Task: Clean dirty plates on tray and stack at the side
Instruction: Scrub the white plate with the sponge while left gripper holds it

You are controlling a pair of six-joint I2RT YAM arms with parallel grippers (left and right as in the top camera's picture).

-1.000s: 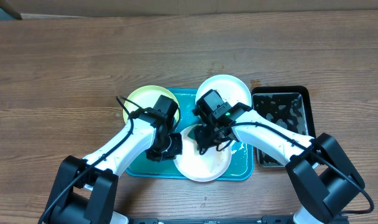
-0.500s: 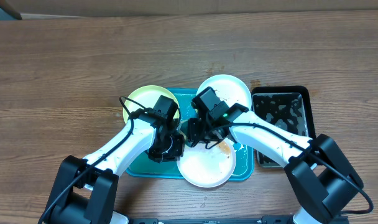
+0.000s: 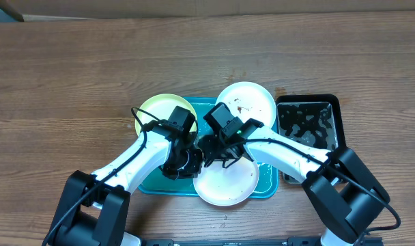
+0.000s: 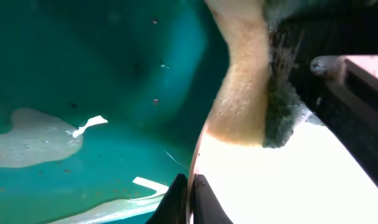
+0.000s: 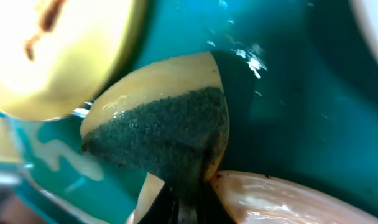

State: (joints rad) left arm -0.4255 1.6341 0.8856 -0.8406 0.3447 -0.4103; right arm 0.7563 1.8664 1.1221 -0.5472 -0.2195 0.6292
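Observation:
A white plate (image 3: 226, 184) lies at the front of the teal tray (image 3: 267, 186), and my left gripper (image 4: 189, 200) is shut on its left rim. My right gripper (image 5: 186, 210) is shut on a yellow sponge (image 5: 164, 130) with a dark green scouring face, which is pressed down at that plate's left edge (image 5: 282, 199). In the overhead view the two grippers, left (image 3: 192, 164) and right (image 3: 209, 147), sit close together. A pale yellow-green plate (image 3: 156, 109) rests on the tray's back left corner. A second white plate (image 3: 252, 99) with brown specks lies at the back right.
A black rectangular tub (image 3: 310, 137) holding water stands right of the tray. Wet streaks and foam lie on the tray floor (image 4: 40, 137). Bare wooden table (image 3: 71, 75) surrounds the tray.
My right gripper has slid the sponge leftwards across the front white plate to its left rim. The plate has shifted slightly. The left gripper has kept its hold on the rim.

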